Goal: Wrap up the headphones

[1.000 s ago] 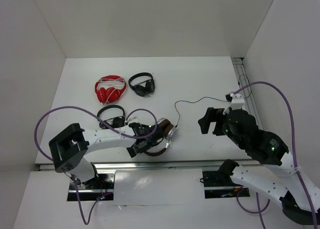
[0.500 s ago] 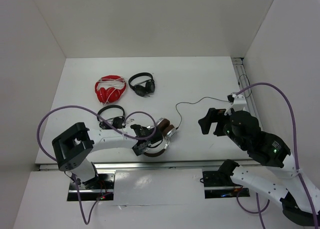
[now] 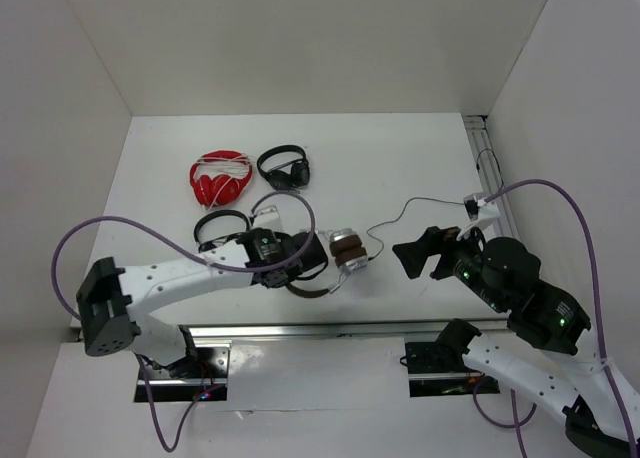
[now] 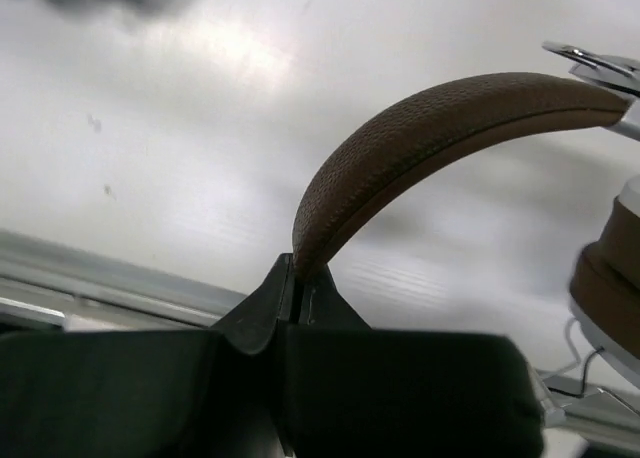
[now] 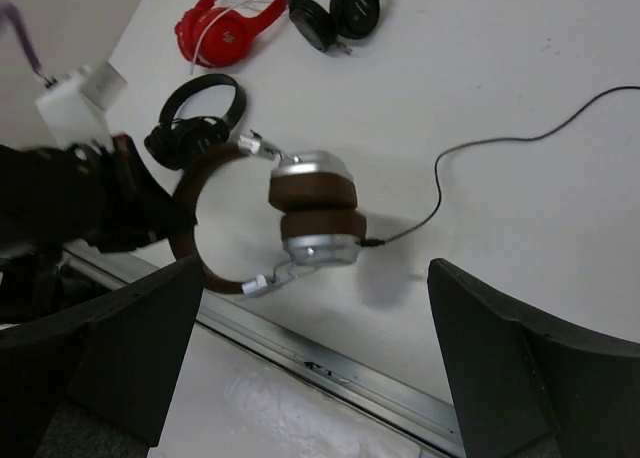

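The headphones point(image 3: 348, 250) have a dark brown headband point(image 4: 430, 128) and silver-and-brown earcups point(image 5: 315, 208). My left gripper point(image 3: 287, 258) is shut on the headband's left curve, and the left wrist view shows the fingertips point(image 4: 297, 278) pinched on the band. The earcups point right and cast a shadow on the table, so they look slightly raised. Their thin black cable point(image 3: 400, 213) trails loose to the right point(image 5: 500, 143). My right gripper point(image 3: 415, 253) hovers open to the right of the earcups, its fingers point(image 5: 315, 266) wide apart and holding nothing.
A red pair with white cord point(image 3: 220, 178) and a black pair point(image 3: 284, 168) lie at the back left. Another black pair point(image 3: 222, 226) lies just behind my left arm. A metal rail point(image 3: 330, 328) runs along the table's near edge, and white walls close in both sides.
My left gripper has shut on the headband and lifted the headphones. The cable has shifted with them. My right gripper has stayed at about the same height, still open.
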You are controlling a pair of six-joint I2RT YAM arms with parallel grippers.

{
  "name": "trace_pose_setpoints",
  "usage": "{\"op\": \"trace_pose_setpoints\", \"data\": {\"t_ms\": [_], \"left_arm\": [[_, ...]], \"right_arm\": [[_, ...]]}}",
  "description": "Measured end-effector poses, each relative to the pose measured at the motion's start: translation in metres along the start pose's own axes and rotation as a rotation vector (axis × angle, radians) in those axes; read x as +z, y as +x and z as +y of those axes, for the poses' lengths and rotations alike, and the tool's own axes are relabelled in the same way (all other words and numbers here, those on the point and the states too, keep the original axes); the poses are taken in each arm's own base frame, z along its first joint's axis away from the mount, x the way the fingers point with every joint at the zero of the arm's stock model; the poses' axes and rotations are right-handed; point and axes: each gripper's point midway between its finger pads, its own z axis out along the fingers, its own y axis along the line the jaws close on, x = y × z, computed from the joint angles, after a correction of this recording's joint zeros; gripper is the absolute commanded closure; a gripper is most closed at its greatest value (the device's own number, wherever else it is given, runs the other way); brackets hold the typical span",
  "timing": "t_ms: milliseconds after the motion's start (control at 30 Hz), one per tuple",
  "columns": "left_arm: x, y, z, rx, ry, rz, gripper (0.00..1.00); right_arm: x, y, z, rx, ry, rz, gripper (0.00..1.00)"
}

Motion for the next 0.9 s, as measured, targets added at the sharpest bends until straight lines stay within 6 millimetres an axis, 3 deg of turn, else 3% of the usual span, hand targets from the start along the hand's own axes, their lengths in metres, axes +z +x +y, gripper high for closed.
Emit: {"op": "trace_pose_setpoints", "data": {"t_ms": [100, 233, 367, 467, 600, 733, 900], "left_arm": [[-0.047, -0.048, -0.013, 0.026, 0.106, -0.113, 1.00], [-0.109, -0.110, -0.004, 0.078, 0.197, -0.271, 1.00], [-0.156, -0.150, 0.013, 0.158, 0.254, -0.372, 1.00], [-0.184, -0.175, 0.029, 0.191, 0.290, -0.431, 1.00], [-0.201, -0.209, 0.059, 0.161, 0.270, -0.489, 1.00], [-0.207, -0.229, 0.085, 0.154, 0.230, -0.518, 1.00], [-0.208, -0.239, 0.094, 0.178, 0.204, -0.518, 1.00]], "right_arm": [[-0.004, -0.002, 0.006, 0.001, -0.046, -0.022, 0.00], [-0.009, -0.010, 0.012, 0.000, -0.090, -0.063, 0.00], [-0.001, -0.012, 0.017, -0.019, -0.110, -0.080, 0.00], [0.017, -0.009, 0.021, -0.055, -0.107, -0.058, 0.00], [0.047, 0.003, 0.045, -0.131, -0.199, 0.012, 0.00], [0.072, 0.021, 0.070, -0.188, -0.331, 0.071, 0.00], [0.090, 0.040, 0.070, -0.229, -0.358, 0.090, 0.00]]}}
